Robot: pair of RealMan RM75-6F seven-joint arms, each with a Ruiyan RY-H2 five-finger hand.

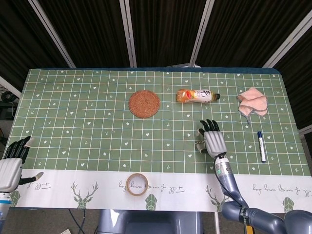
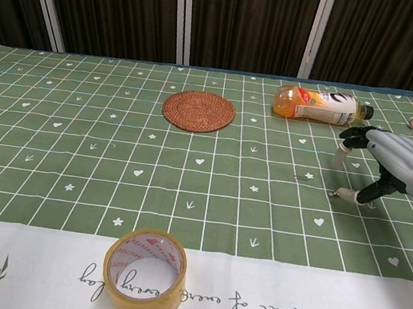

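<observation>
R hand (image 1: 212, 142) hovers mid-right, palm down, fingers spread and slightly curled, holding nothing. L hand (image 1: 11, 165) at far left edge, fingers apart, thumb out, idle.

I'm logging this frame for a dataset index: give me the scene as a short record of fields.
surface: table with green grid cloth
right robot hand: open, over the cloth, holds nothing, short of the bottle
left robot hand: open, at the table's near left edge
drink bottle: lying on its side
woven coaster: flat, left of the bottle
tape roll: near front edge
pink cloth: far right
marker: right side
</observation>
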